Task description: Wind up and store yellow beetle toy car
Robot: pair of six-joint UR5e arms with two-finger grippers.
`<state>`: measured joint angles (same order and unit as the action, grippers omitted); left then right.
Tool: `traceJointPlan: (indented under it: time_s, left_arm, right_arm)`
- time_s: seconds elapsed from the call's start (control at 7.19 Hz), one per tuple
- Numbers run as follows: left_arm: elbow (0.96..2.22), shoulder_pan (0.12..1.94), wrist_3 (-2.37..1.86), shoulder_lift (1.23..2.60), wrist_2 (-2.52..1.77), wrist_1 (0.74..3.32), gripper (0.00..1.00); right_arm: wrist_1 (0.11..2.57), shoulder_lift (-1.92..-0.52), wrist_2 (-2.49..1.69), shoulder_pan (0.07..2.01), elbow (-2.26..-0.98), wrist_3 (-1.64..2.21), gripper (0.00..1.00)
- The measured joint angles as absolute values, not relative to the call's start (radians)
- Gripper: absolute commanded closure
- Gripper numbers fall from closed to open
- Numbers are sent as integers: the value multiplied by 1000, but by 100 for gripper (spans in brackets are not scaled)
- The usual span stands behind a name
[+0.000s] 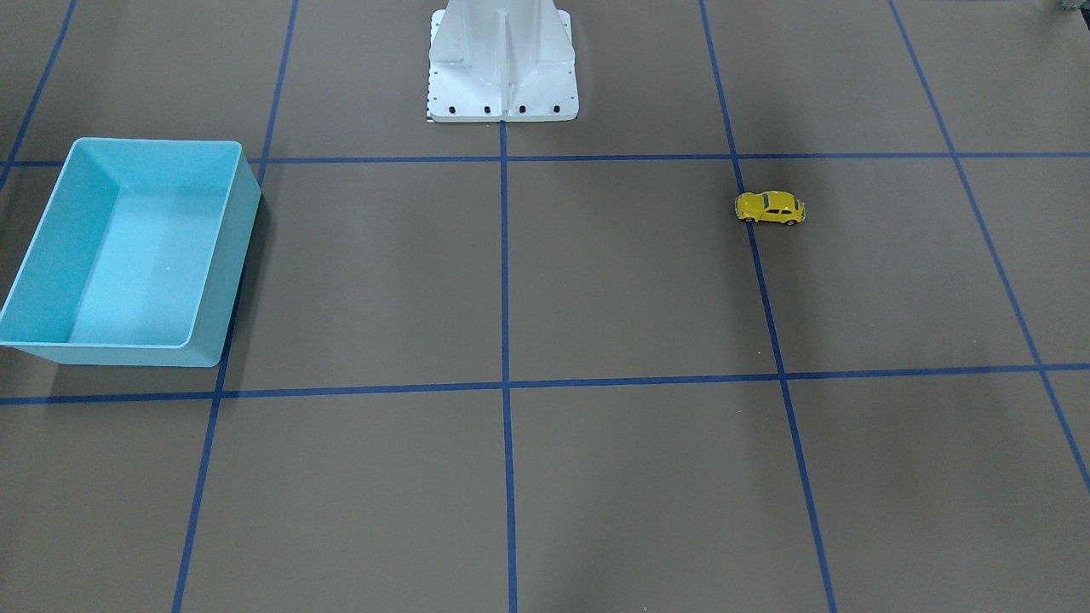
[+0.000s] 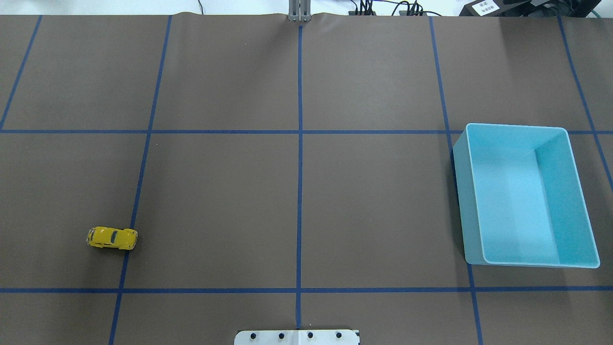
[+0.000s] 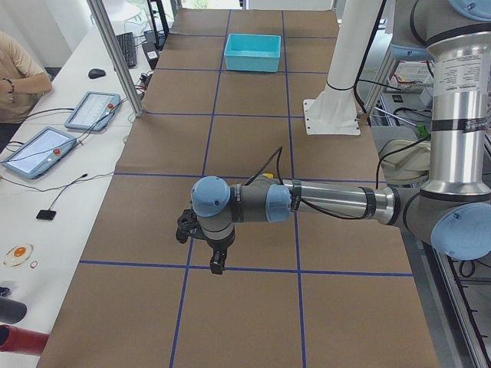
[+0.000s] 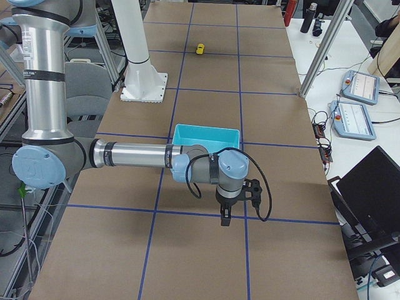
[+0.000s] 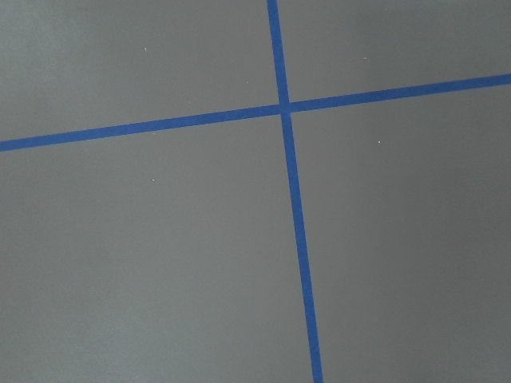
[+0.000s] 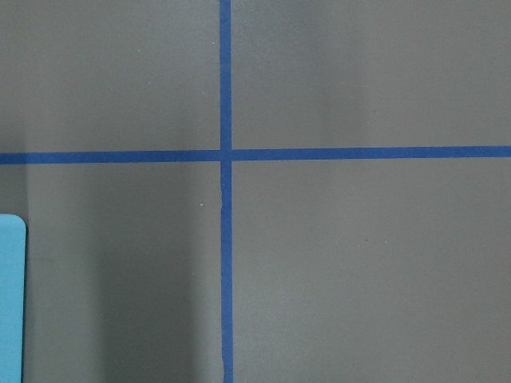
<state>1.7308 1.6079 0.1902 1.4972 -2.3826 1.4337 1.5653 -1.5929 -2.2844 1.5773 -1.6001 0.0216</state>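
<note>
distance settles which arm should go first: the yellow beetle toy car [image 2: 112, 238] sits on the tabletop [image 2: 373, 206] in the left arm's half. it is near the left end effector [image 3: 217, 266] and well apart from the right end effector [image 4: 225, 219], which hangs just beside the blue bin [image 2: 459, 201]. from the left end effector the car lies back toward the robot's base side. it is outside that wrist camera's view, which shows only crossed tape, and in the left side view the arm hides nearly all of it. its long axis runs along the tabletop's length, roughly on the line from one end effector to the other, and the end facing the bin rests on a blue tape line [image 2: 140, 182]. both end effectors show only in the side views, so i cannot tell whether their fingers are apart or together. open tabletop surrounds the car on every side and the edges are well away, so a pull-back along its axis looks unobstructed.
</note>
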Motion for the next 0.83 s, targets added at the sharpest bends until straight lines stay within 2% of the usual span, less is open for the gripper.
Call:
traceJointPlan:
  time_s: [0.83]
  left_arm:
    - [1762, 1610, 197, 1454, -2387, 1518, 0]
  right_arm:
    - [1566, -1653, -2321, 1580, -1626, 24, 0]
